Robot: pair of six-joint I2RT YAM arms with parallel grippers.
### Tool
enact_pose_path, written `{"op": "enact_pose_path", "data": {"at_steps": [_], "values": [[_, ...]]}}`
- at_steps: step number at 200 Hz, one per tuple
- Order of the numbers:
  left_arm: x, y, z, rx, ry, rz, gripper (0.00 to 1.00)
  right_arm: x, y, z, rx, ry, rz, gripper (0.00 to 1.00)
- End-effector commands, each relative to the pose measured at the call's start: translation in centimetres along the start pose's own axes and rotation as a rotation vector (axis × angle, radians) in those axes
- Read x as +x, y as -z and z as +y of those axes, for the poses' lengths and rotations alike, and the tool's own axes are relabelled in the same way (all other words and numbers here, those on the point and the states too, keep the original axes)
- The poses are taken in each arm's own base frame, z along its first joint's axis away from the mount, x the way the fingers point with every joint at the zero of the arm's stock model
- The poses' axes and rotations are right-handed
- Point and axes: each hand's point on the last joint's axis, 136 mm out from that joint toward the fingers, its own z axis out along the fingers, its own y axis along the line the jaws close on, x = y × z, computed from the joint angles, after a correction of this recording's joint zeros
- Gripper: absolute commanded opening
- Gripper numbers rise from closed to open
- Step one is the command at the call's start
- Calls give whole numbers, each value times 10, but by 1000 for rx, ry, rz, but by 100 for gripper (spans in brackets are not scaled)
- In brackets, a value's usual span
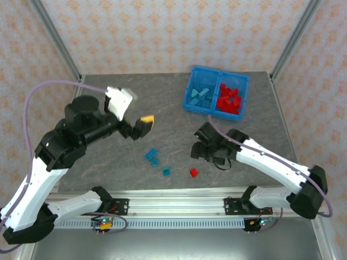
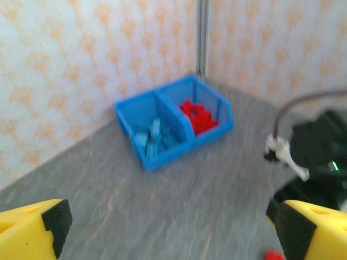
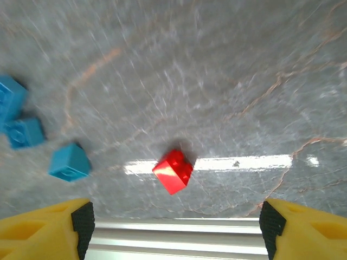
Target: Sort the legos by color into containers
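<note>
The blue bin (image 1: pixel 188 101) sits at the far side of the bench (image 1: pixel 108 97), teal pieces heaped in one half and red in the other. Four legos are loose near the front edge: three teal bricks (image 1: pixel 152 155) in a loose cluster and, just to their right, one red brick (image 3: pixel 173 171).

The right arm (image 1: pixel 271 162) hangs its jaws over that red brick. They are spread wide with nothing in them, and from its wrist camera the brick lies on the bench between the two yellow fingers (image 3: pixel 38 227), nearer the middle than either side and turned at an angle to them. The jaws look raised above it, not touching it.

The left arm (image 1: pixel 81 130) holds its jaws up over the middle of the bench, also wide open and empty, aimed toward the bin and well away from the teal bricks.

A brick like this should be light, hard and smooth, so I would expect it to skid or pop out if pinched on a corner. Because it sits skewed, squaring the jaws to two flat, opposite side walls looks the safest hold.
</note>
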Motion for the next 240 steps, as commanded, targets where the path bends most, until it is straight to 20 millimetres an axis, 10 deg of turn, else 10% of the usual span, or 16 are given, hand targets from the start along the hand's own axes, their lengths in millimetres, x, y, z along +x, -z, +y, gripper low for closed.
{"op": "enact_pose_path", "data": {"at_steps": [1,33,75,170,240], "values": [[78,4,-27,150,-173,210,100,17,-21,6,-20,90,79,82],[134,24,-50,290,-296,307,100,21,-48,7,-6,114,111,82],[152,29,-56,348,-408,327,100,36,-73,14,3,178,199,76],[148,16,-65,400,-391,287,100,39,-102,1,166,251,176,47],[122,13,-72,409,-314,179,100,15,-75,7,127,212,22,25]]}}
